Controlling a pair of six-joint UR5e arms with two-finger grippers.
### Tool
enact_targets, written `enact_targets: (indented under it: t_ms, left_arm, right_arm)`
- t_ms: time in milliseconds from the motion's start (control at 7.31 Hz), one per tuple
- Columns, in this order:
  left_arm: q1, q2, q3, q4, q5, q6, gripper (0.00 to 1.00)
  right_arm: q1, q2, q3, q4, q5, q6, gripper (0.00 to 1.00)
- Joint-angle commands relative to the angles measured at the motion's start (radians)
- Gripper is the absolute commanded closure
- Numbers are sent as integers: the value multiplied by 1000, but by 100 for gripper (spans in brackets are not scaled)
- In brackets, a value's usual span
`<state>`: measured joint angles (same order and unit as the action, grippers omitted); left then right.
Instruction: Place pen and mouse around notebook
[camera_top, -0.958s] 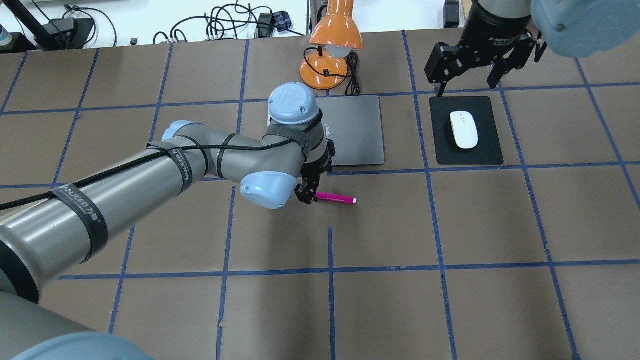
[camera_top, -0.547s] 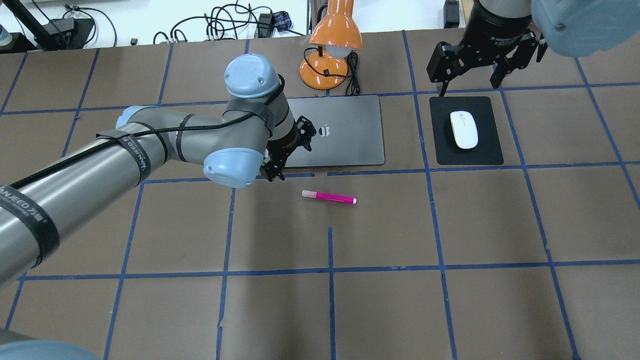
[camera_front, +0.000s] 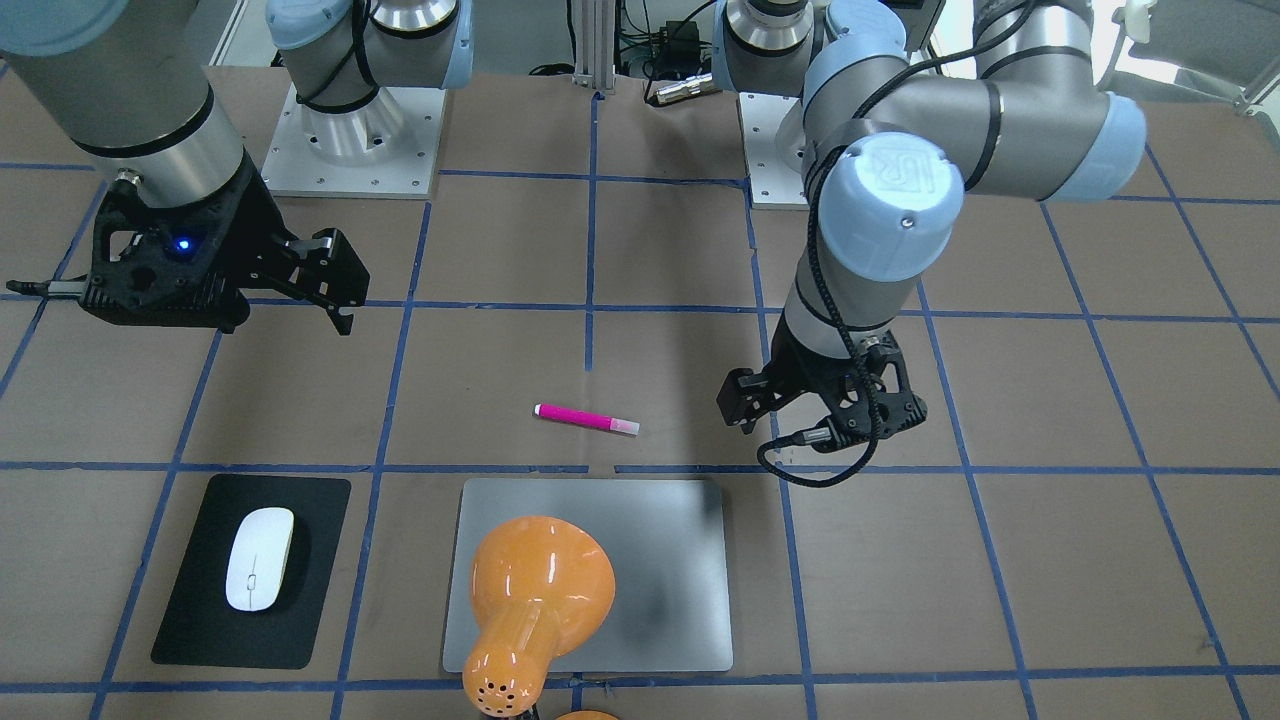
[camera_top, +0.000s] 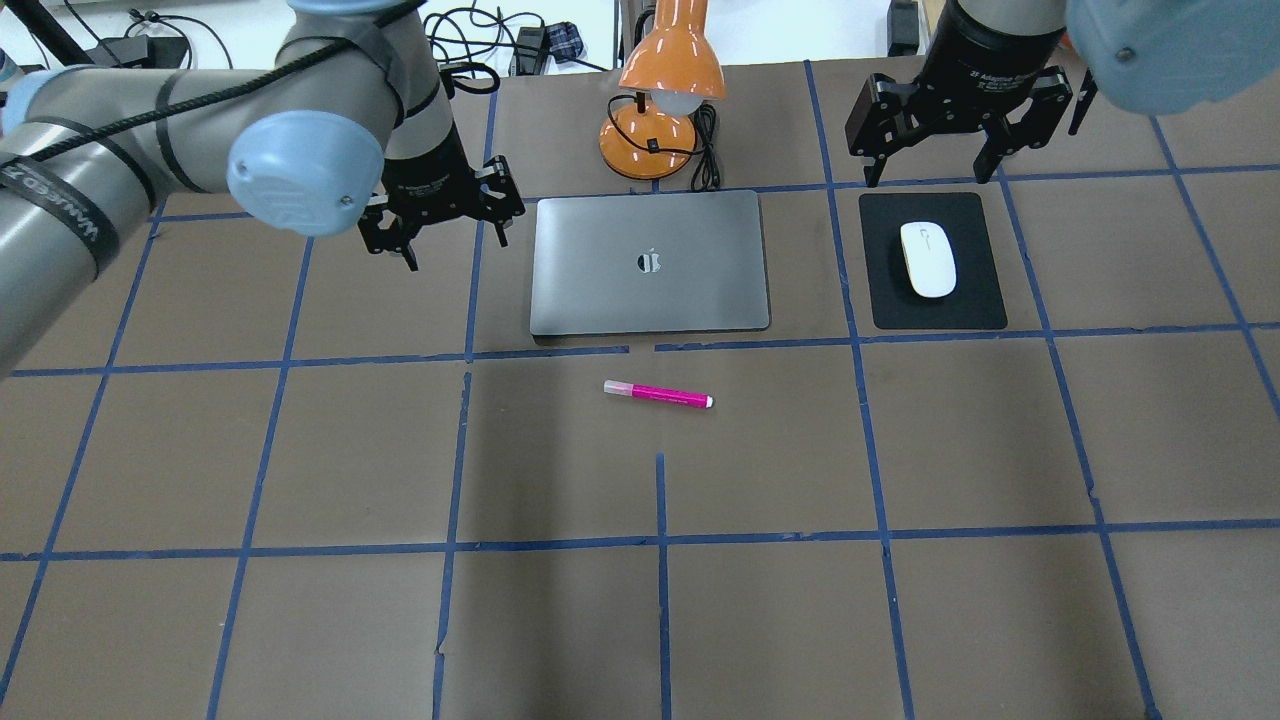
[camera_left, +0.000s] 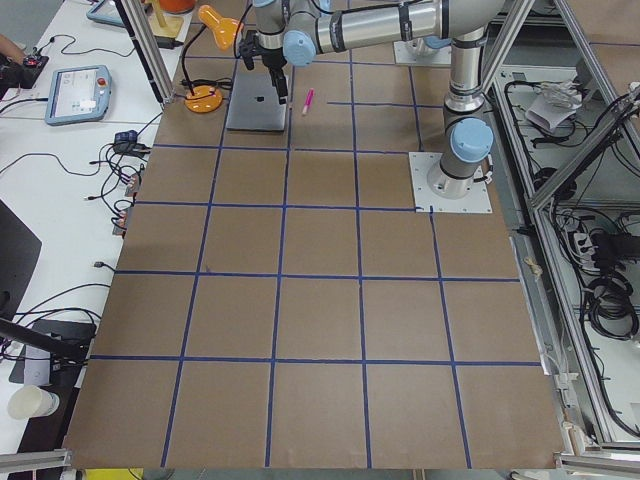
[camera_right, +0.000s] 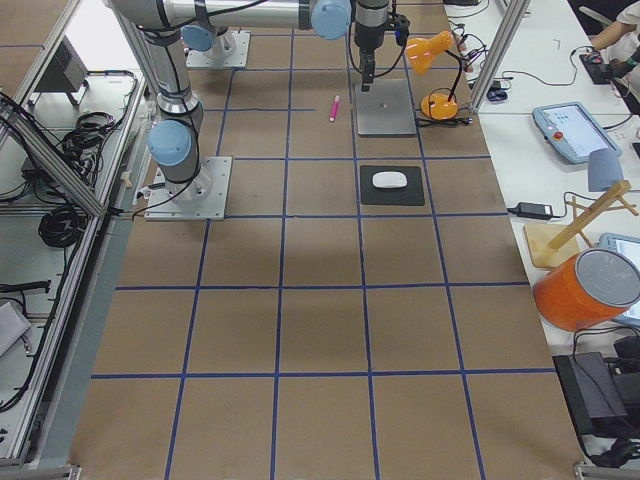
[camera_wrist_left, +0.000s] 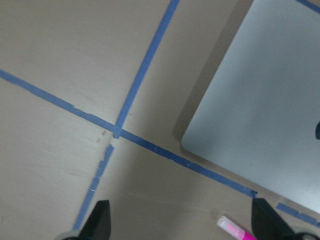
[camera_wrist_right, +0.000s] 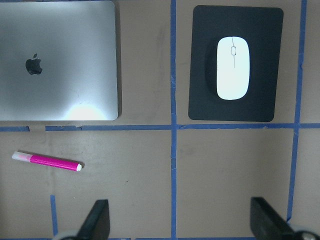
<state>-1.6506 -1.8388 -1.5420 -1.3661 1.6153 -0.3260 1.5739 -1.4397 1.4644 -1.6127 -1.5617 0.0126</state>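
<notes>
Pen (camera_top: 658, 393) is lying flat on the surface (camera_top: 780, 610), on the robot's side of the notebook (camera_top: 690, 290), near its near edge but not touching it and roughly parallel to it. Its pale cap end is pointing toward the robot's left. Nothing is gripping the pen. Notebook is lying flat and closed, logo up. Mouse (camera_top: 927, 259) is sitting on a black mat (camera_top: 890, 305) to the notebook's right, with a blue tape line (camera_top: 846, 300) running between mat and notebook. An orange lamp (camera_top: 668, 60) is standing just past the notebook's far edge; in the front view its head is overlapping the notebook. Left pincer (camera_top: 456, 245) is hovering off the notebook's near-left corner, fingers spread and holding nothing. Its wrist view is showing the notebook's near-left corner and the pen's cap end. Right pincer (camera_top: 930, 175) is hanging over bare table on the robot's side of the mat, also spread wide and empty. Its wrist camera is looking straight down on mouse, mat, notebook and pen.
</notes>
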Motion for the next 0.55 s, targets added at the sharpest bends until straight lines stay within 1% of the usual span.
enact_targets:
  t_ms: [0,274,411]
  left_arm:
    - [26,82,29,-93,6,102,0]
    - [35,133,11,-97,-5,110,0]
    - [55,138,3,-100,-23,192,0]
  right_arm:
    - [0,4,-2,14,2,3,0]
    - [0,7,-2,19,0,3,0]
    - [0,5,-4,19,0,1,0]
